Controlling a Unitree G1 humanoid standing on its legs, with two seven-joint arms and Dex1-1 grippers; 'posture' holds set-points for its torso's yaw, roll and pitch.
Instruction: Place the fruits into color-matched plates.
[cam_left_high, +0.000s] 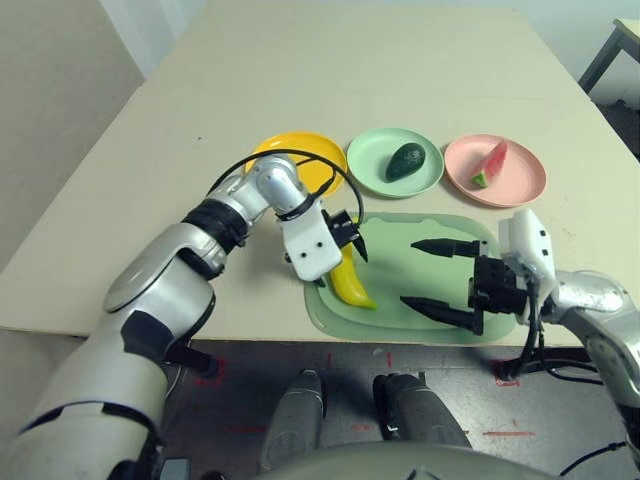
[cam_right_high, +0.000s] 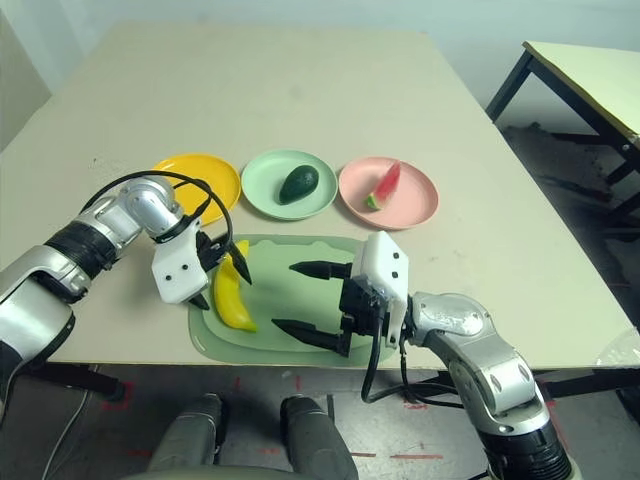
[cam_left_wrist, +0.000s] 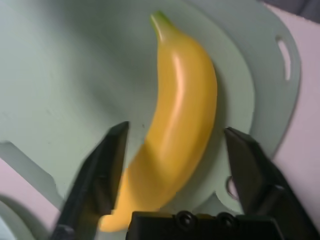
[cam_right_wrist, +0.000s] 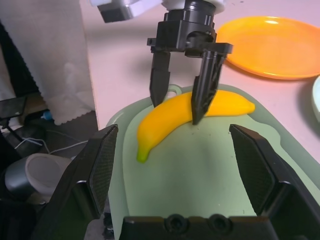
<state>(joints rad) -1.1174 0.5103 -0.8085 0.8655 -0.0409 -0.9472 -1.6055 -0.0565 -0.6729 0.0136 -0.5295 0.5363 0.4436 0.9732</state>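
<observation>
The banana (cam_left_high: 352, 283) is lying on the green mat (cam_left_high: 455, 285) near the desk's (cam_left_high: 300, 90) front edge, toward the mat's left end, with its green-tipped stem pointing at the robot. The left gripper (cam_right_wrist: 182, 87) is standing over the banana's middle with its fingers spread, one black finger (cam_left_wrist: 102, 172) on each side of the yellow body and neither visibly pressing on it. The right gripper (cam_left_high: 440, 280) is hovering over the right part of the mat with its fingers wide apart, holding nothing. The avocado (cam_left_high: 406, 161) is sitting in the green plate (cam_left_high: 365, 165) and the watermelon wedge (cam_left_high: 489, 165) is sitting in the pink plate (cam_left_high: 520, 185), so the banana appears to be the only fruit left to move; the yellow plate (cam_left_high: 315, 165) is waiting empty just beyond the left arm. The banana looks like a light, rigid, glossy toy, so it is likely to slip or swivel if pinched near a tapered end. The best hold is judged to be across the thick middle, where the fingers are straddling it now, closing squarely on the two flanks.
</observation>
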